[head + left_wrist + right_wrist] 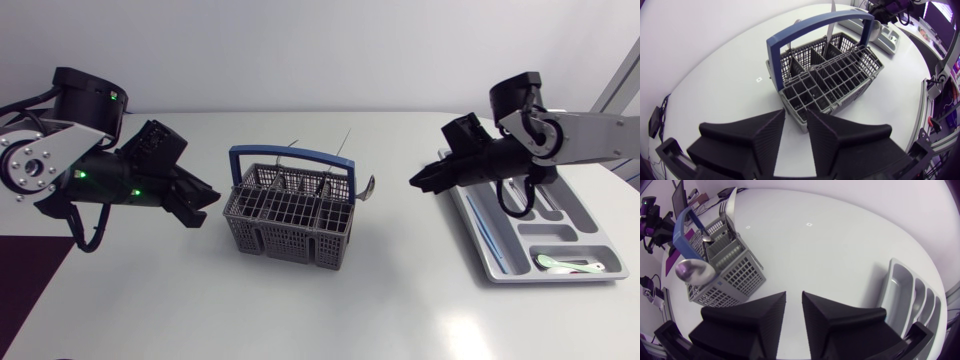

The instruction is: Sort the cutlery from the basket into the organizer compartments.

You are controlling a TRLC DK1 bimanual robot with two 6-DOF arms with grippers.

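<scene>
My left gripper [203, 203], fingers narrowly parted and empty, faces the basket [290, 215] at centre frame. My right gripper [420, 181], likewise narrow and empty, hangs between basket and tray [490, 262] at right, seemingly to ferry pieces across. A spoon [368, 187] leans from the basket; other cutlery [828, 44] is indistinct, and my right arm [580, 135] hides part of the tray

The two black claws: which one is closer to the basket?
The left gripper: its fingertips are almost at the basket corner, while the right gripper hangs farther off, by the organizer.
</scene>
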